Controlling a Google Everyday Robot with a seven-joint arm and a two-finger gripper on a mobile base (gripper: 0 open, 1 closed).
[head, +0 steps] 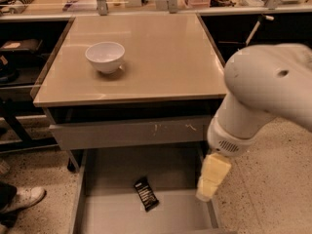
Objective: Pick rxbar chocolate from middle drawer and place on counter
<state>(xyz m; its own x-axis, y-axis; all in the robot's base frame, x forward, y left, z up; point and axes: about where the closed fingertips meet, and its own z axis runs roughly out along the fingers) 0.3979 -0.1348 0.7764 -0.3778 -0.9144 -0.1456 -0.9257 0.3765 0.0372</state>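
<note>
The rxbar chocolate [146, 194], a small black wrapped bar with white lettering, lies flat on the bare floor of the open middle drawer [109, 216], near its centre. My gripper [211, 178], pale yellow on a large white arm, hangs over the drawer's right wall, to the right of the bar and above it, holding nothing that I can see. The beige counter [161, 57] is above the drawer.
A white bowl [105, 56] stands on the counter's left half. A shut grey drawer with a scratched front [126, 133] sits just under the counter. A cluttered bench [63, 1] runs along the back. A person's shoe [24, 199] is on the floor at the left.
</note>
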